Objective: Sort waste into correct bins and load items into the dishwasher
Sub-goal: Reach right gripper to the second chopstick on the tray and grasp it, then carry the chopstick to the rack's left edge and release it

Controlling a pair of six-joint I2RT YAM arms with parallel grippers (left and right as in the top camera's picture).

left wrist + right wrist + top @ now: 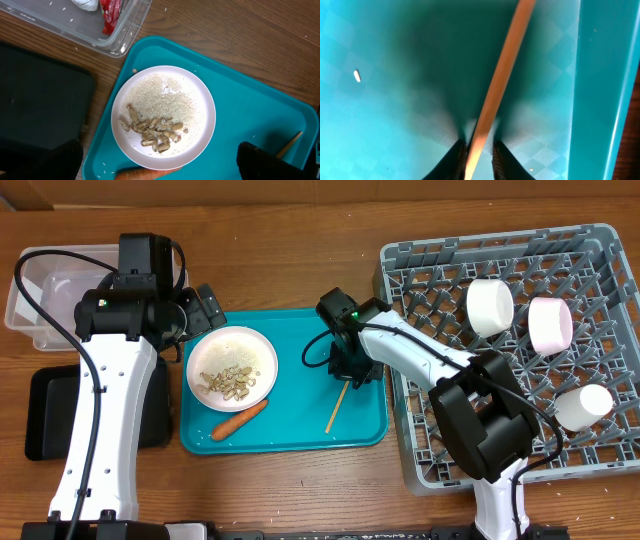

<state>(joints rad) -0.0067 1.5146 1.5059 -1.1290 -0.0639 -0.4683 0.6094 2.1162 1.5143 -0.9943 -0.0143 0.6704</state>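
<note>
A round white plate point(232, 365) with beige food scraps point(152, 132) and rice sits on the left of the teal tray point(290, 330). An orange carrot point(240, 418) lies just in front of it. My left gripper point(160, 167) is open and empty, hovering above the plate's far-left edge. My right gripper point(481, 157) is down at the tray floor, its fingers closed narrowly around a wooden chopstick point(497, 85) that lies flat; the chopstick also shows in the overhead view point(337, 406). The red wrapper point(111, 12) and white tissue point(85, 4) lie in the clear tub point(50, 290).
The grey dish rack point(420, 270) at the right holds a white bowl point(490, 305), a pink bowl point(550, 323) and a white cup point(583, 405). The black tray point(45, 410) lies at the left below the tub. The teal tray's raised rim point(600, 90) is close to my right gripper.
</note>
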